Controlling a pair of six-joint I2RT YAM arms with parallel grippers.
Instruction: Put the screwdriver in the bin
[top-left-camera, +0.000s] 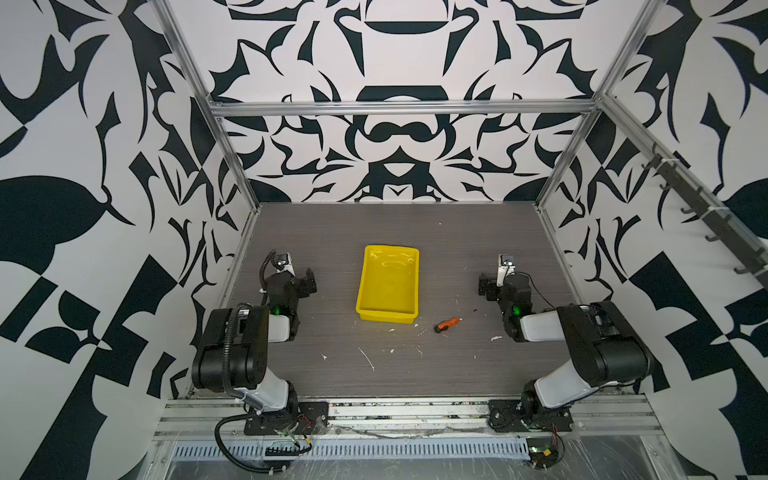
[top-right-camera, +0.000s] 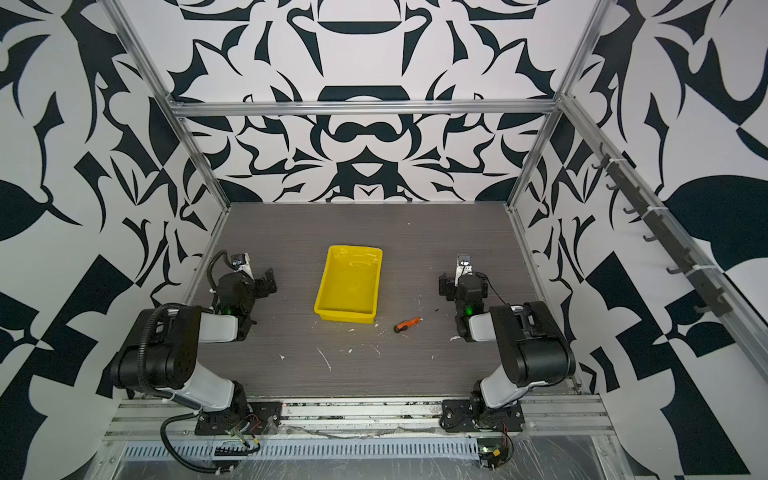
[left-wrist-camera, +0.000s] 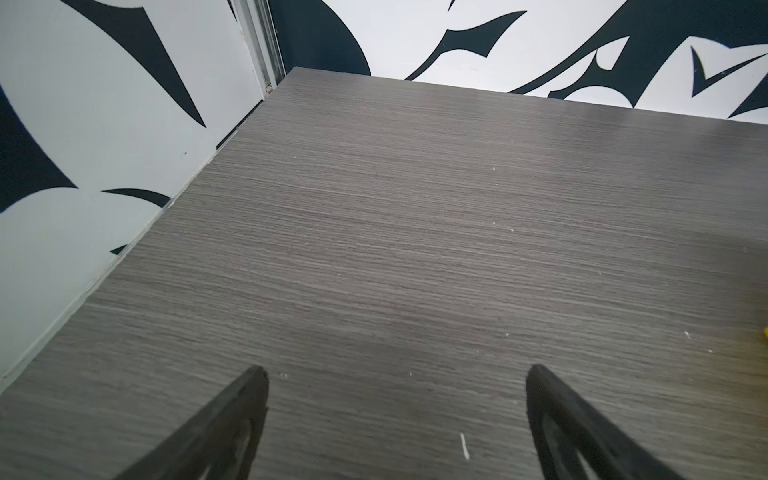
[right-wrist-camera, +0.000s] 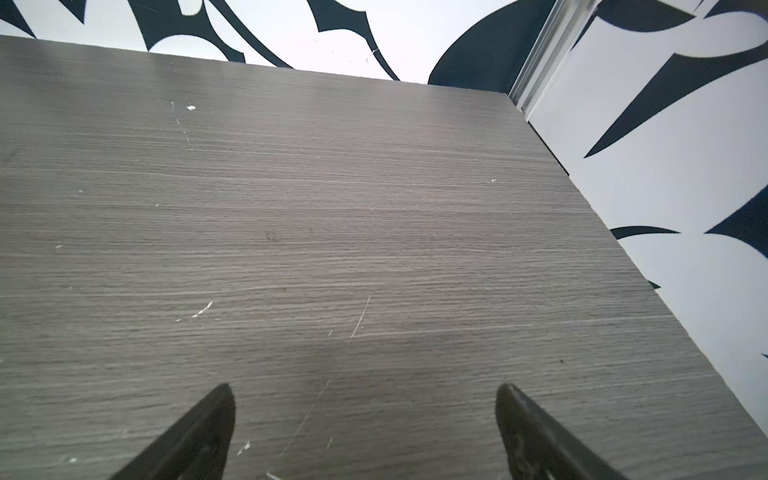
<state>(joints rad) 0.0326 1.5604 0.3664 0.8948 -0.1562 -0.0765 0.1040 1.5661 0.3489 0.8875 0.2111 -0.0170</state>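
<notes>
The screwdriver (top-left-camera: 447, 324) lies on the table (top-left-camera: 415, 232) just off the bin's (top-left-camera: 386, 319) front right corner, slanting with its black butt toward the bin, nearer the right gripper (top-left-camera: 483, 284) than the left gripper (top-left-camera: 309, 282), both spread wide and empty either side of the bin.

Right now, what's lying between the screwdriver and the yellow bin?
Only bare tabletop with a few white flecks; the screwdriver and bin lie apart, as shown in both top views.
</notes>
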